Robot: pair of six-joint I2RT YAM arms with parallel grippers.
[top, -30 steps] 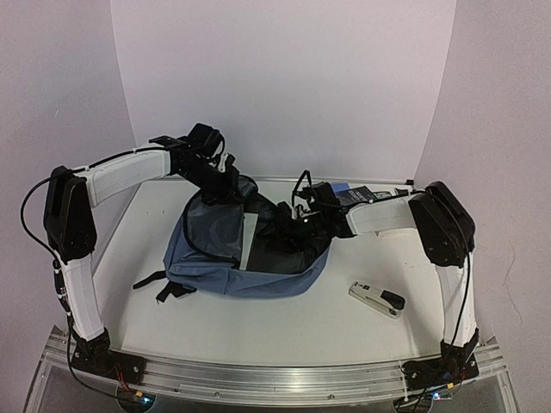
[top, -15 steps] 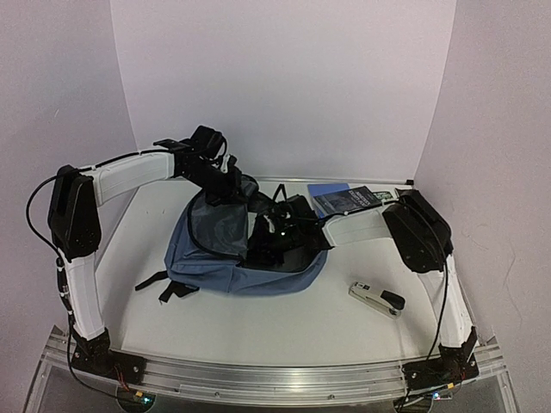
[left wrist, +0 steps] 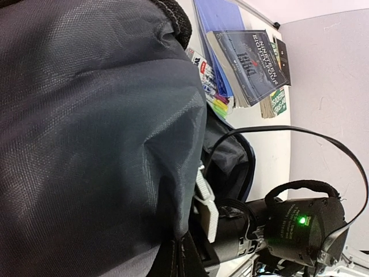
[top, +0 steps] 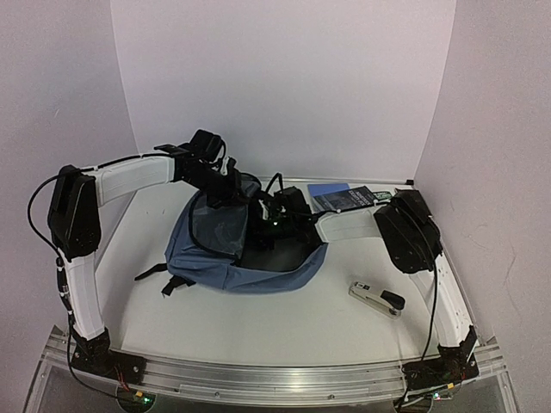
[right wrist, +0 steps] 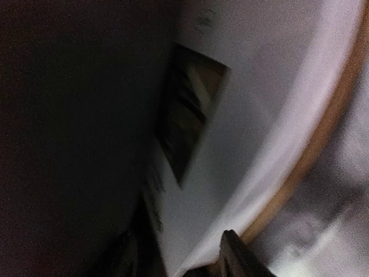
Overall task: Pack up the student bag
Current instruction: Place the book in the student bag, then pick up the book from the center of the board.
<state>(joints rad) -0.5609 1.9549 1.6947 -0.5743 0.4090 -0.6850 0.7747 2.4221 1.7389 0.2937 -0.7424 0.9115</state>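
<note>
The slate-blue student bag (top: 215,267) lies open, grey lining showing. The right gripper (top: 261,234) is inside it, grip unclear; the left gripper (top: 228,191) pinches its rim.

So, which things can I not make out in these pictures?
- Right tool: inside the slate-blue fabric backpack; too small in the top view, blurred and dark in its wrist view; open or shut unclear.
- Pale curved object with a brown edge: right wrist view, blurred beyond naming.
</note>
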